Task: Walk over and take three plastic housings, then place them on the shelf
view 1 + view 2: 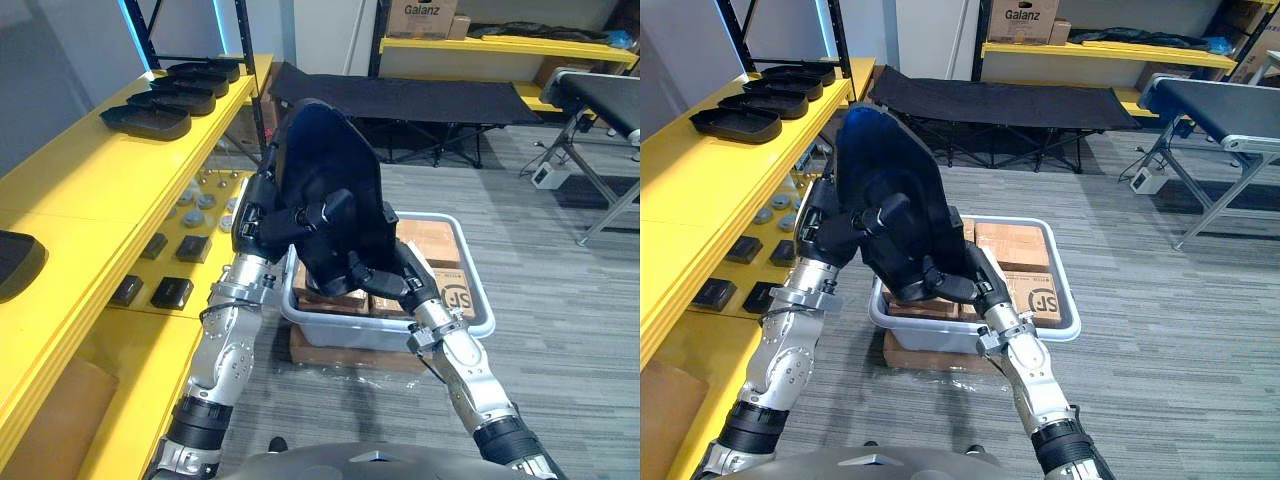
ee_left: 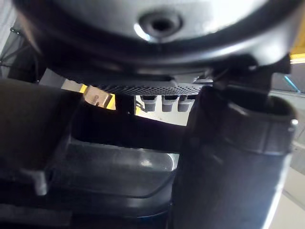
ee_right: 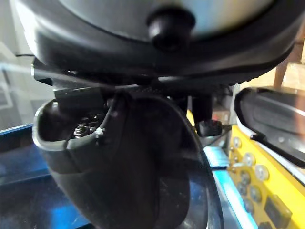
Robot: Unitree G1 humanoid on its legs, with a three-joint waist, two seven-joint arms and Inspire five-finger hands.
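Left eye view: the plastic housing (image 1: 330, 165) stands near upright above the grey tub (image 1: 350, 332), with the left hand (image 1: 265, 225) open against its left edge and the right hand (image 1: 385, 275) clasping its lower edge. The yellow shelf (image 1: 100, 190) lies to the robot's left, nearer the left hand.

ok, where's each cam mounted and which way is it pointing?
Left eye view: head, looking down and forward at the plastic housing gripped by the right robot hand, with the left robot hand open against it, above a grey bin; both forearms show.
Right eye view: head, slightly rightward, same scene; both share the yellow shelf with its row of housings.
Left wrist view: left wrist, along its own dark bulk, close against the plastic housing.
Right wrist view: right wrist, past the plastic housing toward the shelf's round parts, also in the eye views.
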